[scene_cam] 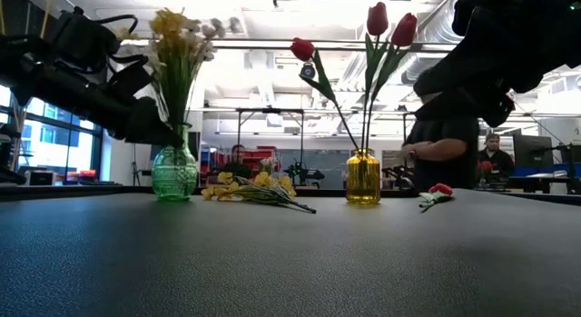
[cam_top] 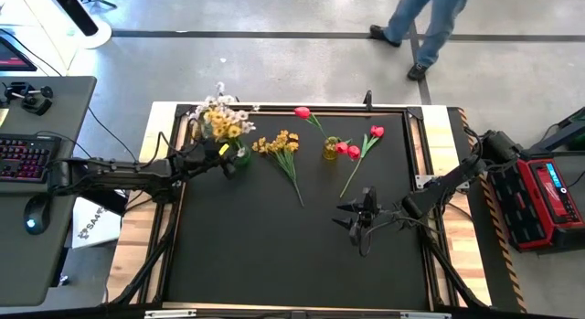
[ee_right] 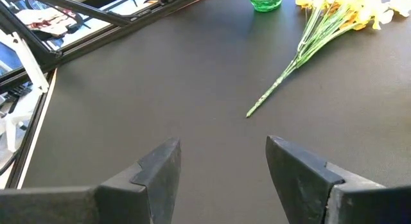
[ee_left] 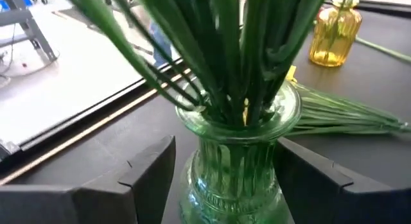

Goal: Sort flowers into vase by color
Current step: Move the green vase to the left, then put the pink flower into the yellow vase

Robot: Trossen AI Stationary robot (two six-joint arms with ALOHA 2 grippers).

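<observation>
A green glass vase [cam_top: 236,159] [scene_cam: 174,172] stands at the table's far left and holds yellow and white flowers [cam_top: 224,118]. My left gripper [cam_top: 226,155] [ee_left: 226,169] is open, with one finger on each side of the vase's neck. A yellow vase [cam_top: 331,149] [scene_cam: 363,176] holds three red tulips [scene_cam: 377,19]. A loose yellow bunch [cam_top: 279,145] [ee_right: 334,15] and a loose red tulip [cam_top: 376,132] [scene_cam: 438,192] lie flat on the table. My right gripper [cam_top: 353,218] [ee_right: 221,166] is open and empty above bare tabletop, nearer than the yellow vase. My left gripper comes level from the table's left, its fingers standing on either side of the green vase's neck [ee_left: 234,163]. A gap shows beside one finger [ee_left: 154,169]. The other finger [ee_left: 308,169] is close to the glass, and I cannot tell whether it touches. The vase stands upright on the table.
The loose bunch's stem end [ee_right: 250,113] points toward my right gripper. A person [cam_top: 425,26] walks beyond the far edge, and another person [scene_cam: 445,144] shows behind the table. A desk with a keyboard [cam_top: 27,159] is on the left. A red case [cam_top: 541,200] is on the right.
</observation>
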